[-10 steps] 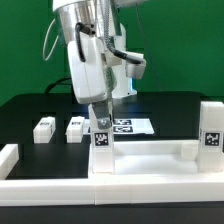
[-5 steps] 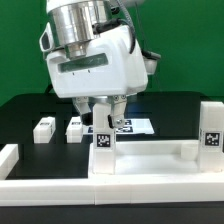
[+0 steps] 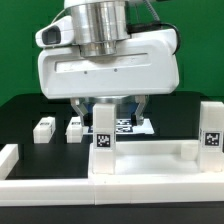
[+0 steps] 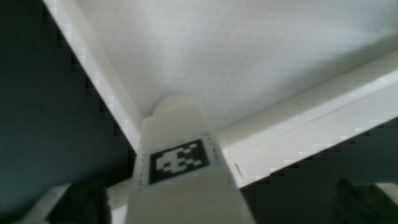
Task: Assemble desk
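The white desk top (image 3: 150, 158) lies at the front of the black table. One tagged white leg (image 3: 102, 142) stands upright on its corner toward the exterior view's left. A second tagged leg (image 3: 210, 128) stands at the end toward the right. My gripper (image 3: 110, 112) hangs just above the first leg, open, one finger on each side of it and neither touching. In the wrist view the leg (image 4: 178, 165) runs up between the two dark fingers (image 4: 71, 205), and the desk top (image 4: 231, 50) fills the area behind it. Two loose legs (image 3: 43, 128) (image 3: 75, 127) lie on the table.
The marker board (image 3: 128, 125) lies flat behind the first leg, partly hidden by my hand. A long white border rail (image 3: 100, 192) runs along the front, and a short one (image 3: 8, 156) stands at the exterior view's left.
My hand has turned about its vertical axis, so its broad face now looks at the exterior camera. The fingers have spread off the leg, which stays upright in place.
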Available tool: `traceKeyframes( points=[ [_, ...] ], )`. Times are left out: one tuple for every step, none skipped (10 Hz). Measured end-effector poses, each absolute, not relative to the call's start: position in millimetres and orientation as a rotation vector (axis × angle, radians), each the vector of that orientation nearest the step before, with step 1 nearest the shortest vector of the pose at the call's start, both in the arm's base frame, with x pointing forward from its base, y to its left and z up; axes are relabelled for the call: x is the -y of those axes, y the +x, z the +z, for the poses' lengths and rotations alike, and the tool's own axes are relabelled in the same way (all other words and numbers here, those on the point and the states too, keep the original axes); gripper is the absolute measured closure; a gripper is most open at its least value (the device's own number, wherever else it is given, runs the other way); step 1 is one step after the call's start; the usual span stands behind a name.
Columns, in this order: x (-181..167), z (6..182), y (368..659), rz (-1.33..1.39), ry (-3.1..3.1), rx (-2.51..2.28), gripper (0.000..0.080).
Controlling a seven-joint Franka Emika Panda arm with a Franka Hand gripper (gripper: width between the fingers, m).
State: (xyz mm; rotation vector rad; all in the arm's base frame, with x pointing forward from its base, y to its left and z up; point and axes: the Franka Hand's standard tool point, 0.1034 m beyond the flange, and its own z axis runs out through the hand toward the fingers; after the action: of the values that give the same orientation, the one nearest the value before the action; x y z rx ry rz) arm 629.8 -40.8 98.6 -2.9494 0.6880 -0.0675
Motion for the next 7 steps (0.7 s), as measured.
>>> traceKeyframes(
  points=[
    [41.7,98.4,629.7,-0.067,-2.950,-0.690,0.0272],
    [44.0,98.1,629.0,-0.062,-2.936,-0.751,0.0409],
    [46.3,96.8,626.8,-0.048,-2.906,-0.866,0.0505],
    [45.8,96.7,626.9,-0.041,-2.868,-0.980,0.0505],
    [45.7,96.6,626.9,-0.035,-2.828,-1.087,0.0505],
    [45.5,96.6,627.0,-0.031,-2.795,-1.167,0.0506],
    [44.6,96.7,627.1,-0.024,-2.759,-1.247,0.0506]
  ],
)
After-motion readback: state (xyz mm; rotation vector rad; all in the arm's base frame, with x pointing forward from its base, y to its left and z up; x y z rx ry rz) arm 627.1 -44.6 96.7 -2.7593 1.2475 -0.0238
